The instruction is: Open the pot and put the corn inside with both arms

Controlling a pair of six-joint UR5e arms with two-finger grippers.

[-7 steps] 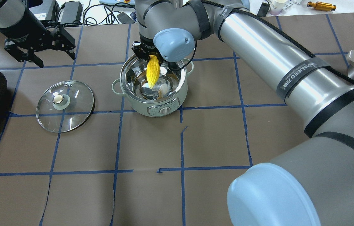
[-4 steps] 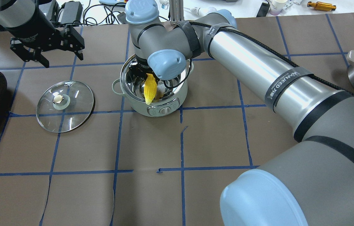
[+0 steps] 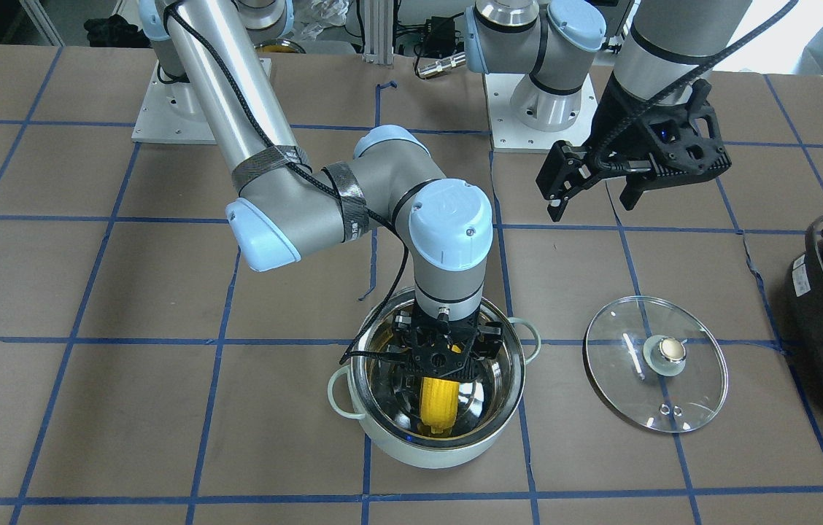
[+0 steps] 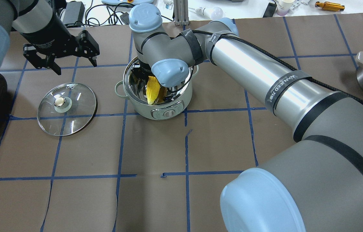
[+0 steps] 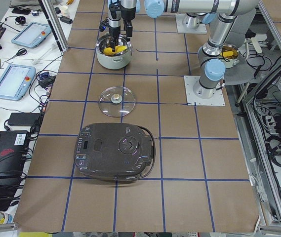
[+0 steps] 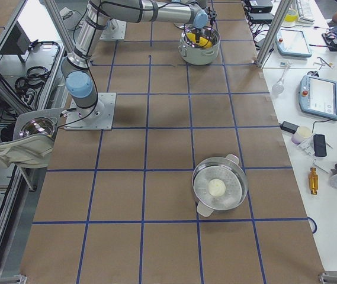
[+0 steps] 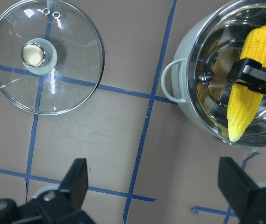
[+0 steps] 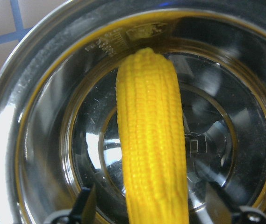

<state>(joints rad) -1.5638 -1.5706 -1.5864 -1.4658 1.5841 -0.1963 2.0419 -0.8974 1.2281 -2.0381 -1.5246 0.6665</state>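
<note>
Corn and pincer: the long, bright yellow plastic corn cob (image 8: 149, 140) lies between the right gripper (image 3: 442, 361) fingers, which are spread with a gap on each side.
Place: inside the round mint-green, steel-lined pot (image 4: 143, 109).
Look: ribbed, tapered, tilted.
Arm pose: the right arm (image 4: 249, 71) has its wrist pointing down into the pot.
Other pincer: the left gripper (image 4: 76, 66) is spread wide and holds nothing, beyond the round glass lid (image 4: 67, 109).
</note>
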